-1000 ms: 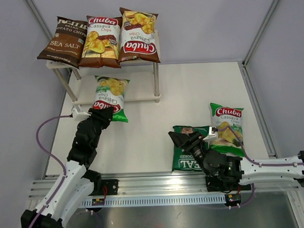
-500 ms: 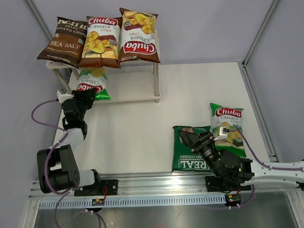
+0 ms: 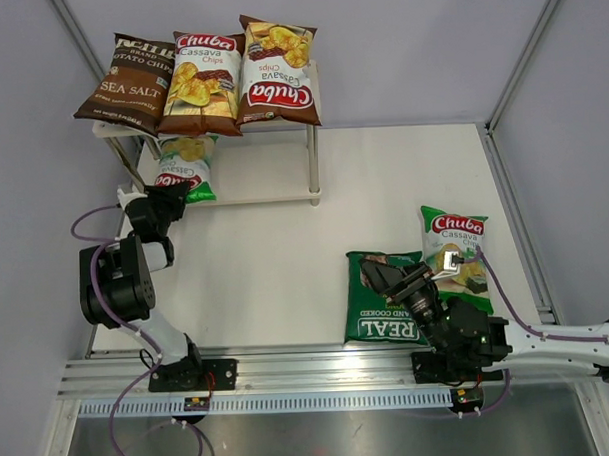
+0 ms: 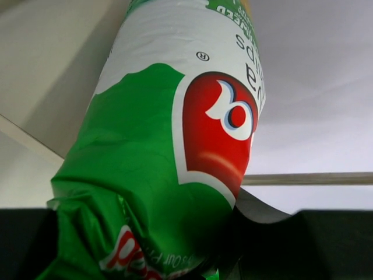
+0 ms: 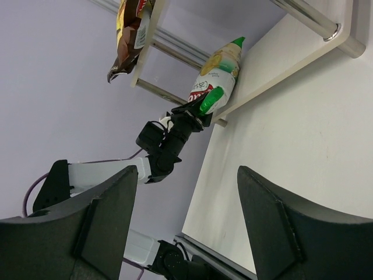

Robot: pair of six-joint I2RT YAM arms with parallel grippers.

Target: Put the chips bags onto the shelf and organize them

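Note:
The shelf (image 3: 263,171) stands at the back left. Its top board carries the dark Sea Salt bag (image 3: 129,82) and two brown Chuba chips bags (image 3: 201,83) (image 3: 277,71). My left gripper (image 3: 169,199) is shut on the lower end of a green Chuba bag (image 3: 186,164), which lies at the left end of the lower board. In the left wrist view this green bag (image 4: 169,157) fills the frame above the left gripper (image 4: 175,254). My right gripper (image 3: 384,276) hangs open over the dark green REAL bag (image 3: 380,303). A second green Chuba bag (image 3: 453,245) lies to its right.
The right wrist view shows the left arm (image 5: 166,143) holding the green bag (image 5: 218,81) at the shelf's lower board (image 5: 280,65), between the open right gripper (image 5: 186,227) fingers. Grey walls enclose the table; an aluminium rail (image 3: 319,368) runs along the near edge.
The left arm carried the green Chuba bag from the air in front of the shelf back onto the lower board's left end. The right gripper shifted slightly right over the REAL bag.

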